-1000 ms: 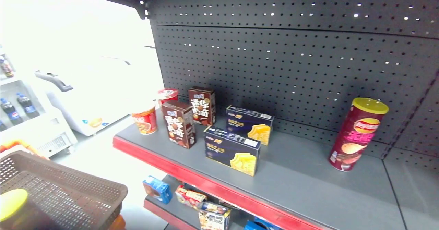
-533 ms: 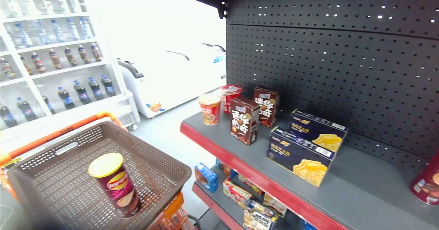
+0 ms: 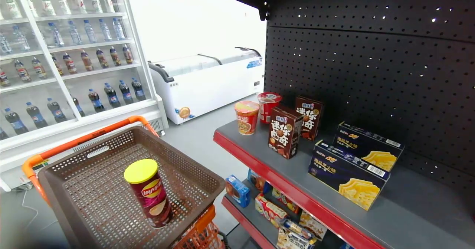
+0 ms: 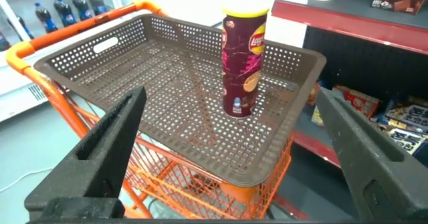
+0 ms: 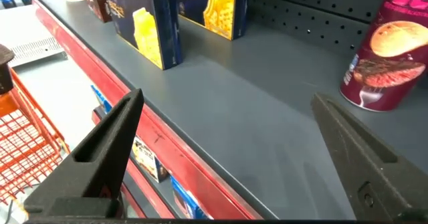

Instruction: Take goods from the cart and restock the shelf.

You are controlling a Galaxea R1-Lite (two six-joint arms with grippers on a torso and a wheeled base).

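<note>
A maroon chip can with a yellow lid (image 3: 148, 193) stands upright in the cart's brown mesh basket (image 3: 92, 156). In the left wrist view my left gripper (image 4: 231, 100) hangs open just short of that can (image 4: 244, 63), with nothing between its fingers. My right gripper (image 5: 227, 100) is open above the grey shelf board (image 5: 254, 117), which has a red front edge. A second chip can (image 5: 391, 50) stands on the shelf beyond it. Blue cracker boxes (image 3: 349, 174), brown chocolate boxes (image 3: 284, 136) and cup noodles (image 3: 246, 117) stand on the shelf (image 3: 408, 212).
The cart has an orange handle (image 3: 85, 137) and sits left of the shelf. A lower shelf (image 3: 271, 208) holds several packets. A drinks cooler (image 3: 66, 56) and a white chest freezer (image 3: 207, 82) stand behind, with open floor between them and the cart.
The head camera has swung left: the cart and its chip can have come fully into view, and the shelf's chip can has slid out at the right edge.
</note>
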